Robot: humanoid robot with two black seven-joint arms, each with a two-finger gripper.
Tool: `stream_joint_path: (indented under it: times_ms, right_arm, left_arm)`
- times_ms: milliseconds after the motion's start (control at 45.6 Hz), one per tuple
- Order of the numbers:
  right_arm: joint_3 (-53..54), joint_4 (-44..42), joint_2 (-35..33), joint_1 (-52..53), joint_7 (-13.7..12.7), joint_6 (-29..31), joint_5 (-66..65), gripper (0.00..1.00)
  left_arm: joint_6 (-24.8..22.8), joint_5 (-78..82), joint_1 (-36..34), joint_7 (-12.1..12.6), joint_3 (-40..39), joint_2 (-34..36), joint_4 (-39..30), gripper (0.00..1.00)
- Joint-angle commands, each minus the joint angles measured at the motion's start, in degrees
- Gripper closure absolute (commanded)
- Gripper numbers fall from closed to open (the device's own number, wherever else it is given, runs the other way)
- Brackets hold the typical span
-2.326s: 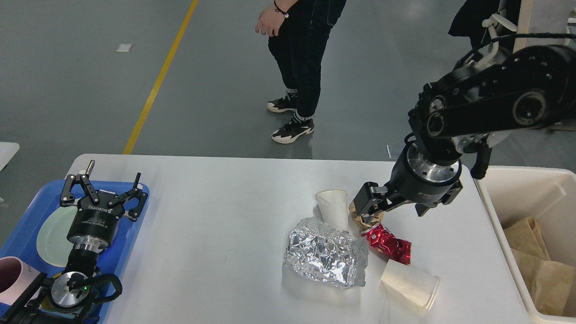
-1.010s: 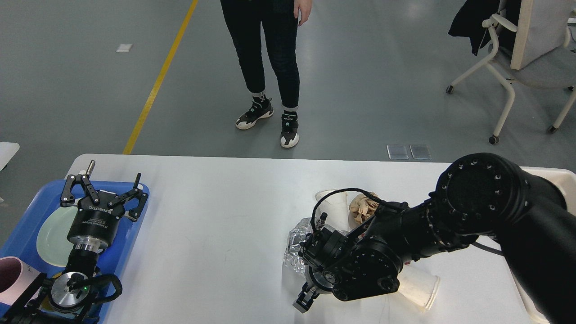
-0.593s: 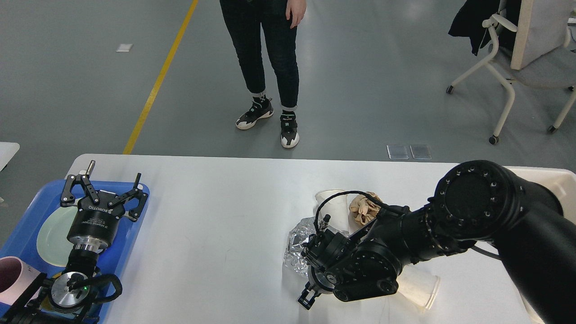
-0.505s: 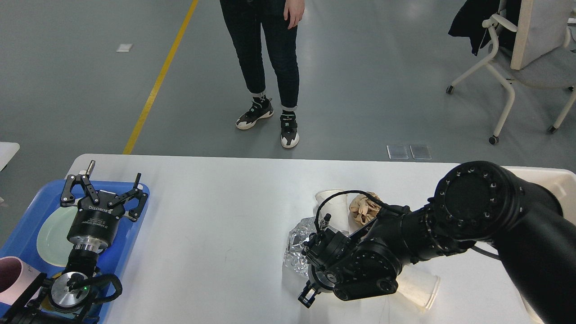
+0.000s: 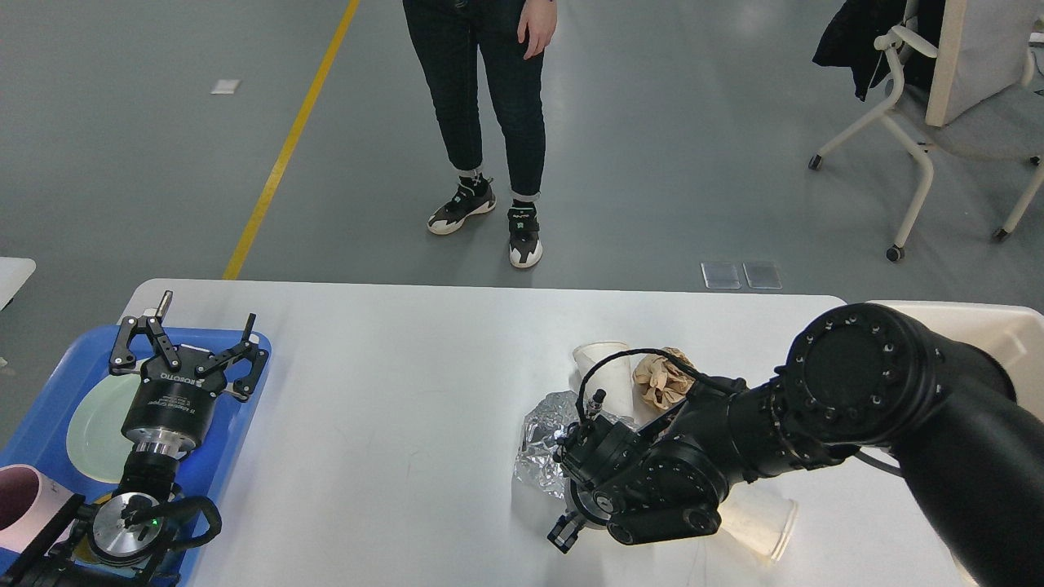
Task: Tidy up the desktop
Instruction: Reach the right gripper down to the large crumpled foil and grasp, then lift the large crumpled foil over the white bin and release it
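Observation:
The white desktop (image 5: 383, 391) carries litter at its right half: crumpled silver foil (image 5: 540, 444), a white paper cup (image 5: 602, 368) behind it, a brown paper wad (image 5: 662, 377) and a second paper cup (image 5: 767, 526) lying on its side near the front edge. My right arm lies low across this litter and hides part of it. My right gripper (image 5: 561, 535) is at the foil's near left edge, small and dark, so its state is unclear. My left gripper (image 5: 189, 349) is open and empty above the blue tray (image 5: 45, 412).
The tray holds a pale green plate (image 5: 91, 420) and a pink cup (image 5: 15, 493). A cream bin (image 5: 971, 322) stands beyond the table's right end. A person (image 5: 489, 122) stands behind the table's far edge. A chair (image 5: 938, 114) is at the back right.
My right arm left the brown paper wad, swung down across the litter, and its gripper has drawn slightly closer to the foil's near edge. The person stepped left. The left arm has not moved.

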Motion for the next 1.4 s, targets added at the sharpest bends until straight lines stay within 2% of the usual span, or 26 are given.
stream_joint_path:
  times_ms: [0, 110, 241, 658, 768, 878, 1075, 1229, 1295, 1339, 1383]
  right_arm:
    - [-0.03, 0.05, 0.09, -0.17, -0.02, 0.23, 0.1, 1.0]
    - [-0.11, 0.05, 0.09, -0.17, -0.72, 0.41, 0.45, 1.0]
    - [-0.12, 0.05, 0.0, -0.17, -3.27, 0.23, 4.05, 1.0]
    - [0.32, 0.84, 0.01, 2.11, -2.92, 0.58, 10.46, 1.0]
    - [0.15, 2.94, -1.92, 8.6, -2.66, 1.98, 23.19, 1.0]
    - [0.15, 6.02, -7.02, 15.63, -2.66, 6.55, 33.05, 1.0]
    - [-0.64, 14.81, -16.16, 28.9, -2.75, 12.35, 40.08, 1.0]
    - [-6.08, 17.27, -19.77, 39.37, -2.75, 15.43, 47.03, 1.0]
    - [-9.07, 18.15, -20.74, 43.23, -2.31, 17.01, 50.1, 1.0]
    - [-12.58, 19.29, -20.91, 46.48, -0.74, 17.8, 52.65, 1.0]
    - [-18.11, 20.79, -21.53, 51.05, 5.14, 19.82, 55.12, 1.0]
  left_arm:
    - [0.04, 0.0, 0.01, 0.0, 0.0, 0.01, 0.03, 0.03]
    - [0.04, 0.0, 0.02, 0.0, 0.0, 0.01, -0.06, 0.03]
    - [-0.05, 0.0, 0.02, 0.0, 0.0, 0.01, -0.06, 0.03]
    - [-0.05, 0.0, 0.02, 0.0, 0.0, 0.01, -0.06, 0.03]
    - [0.04, 0.0, 0.02, 0.0, 0.0, 0.01, 0.03, 0.03]
    - [-0.05, 0.0, 0.02, 0.0, 0.0, 0.01, -0.06, 0.03]
    - [0.04, 0.0, 0.02, 0.0, 0.0, 0.01, -0.06, 0.03]
    - [-0.05, 0.0, 0.01, 0.0, 0.0, 0.01, 0.03, 0.03]
    - [-0.05, 0.0, 0.02, 0.0, 0.0, 0.01, 0.03, 0.03]
    - [-0.05, 0.0, 0.01, 0.0, 0.0, 0.01, 0.03, 0.03]
    - [0.04, 0.0, 0.02, 0.0, 0.0, 0.01, 0.03, 0.03]
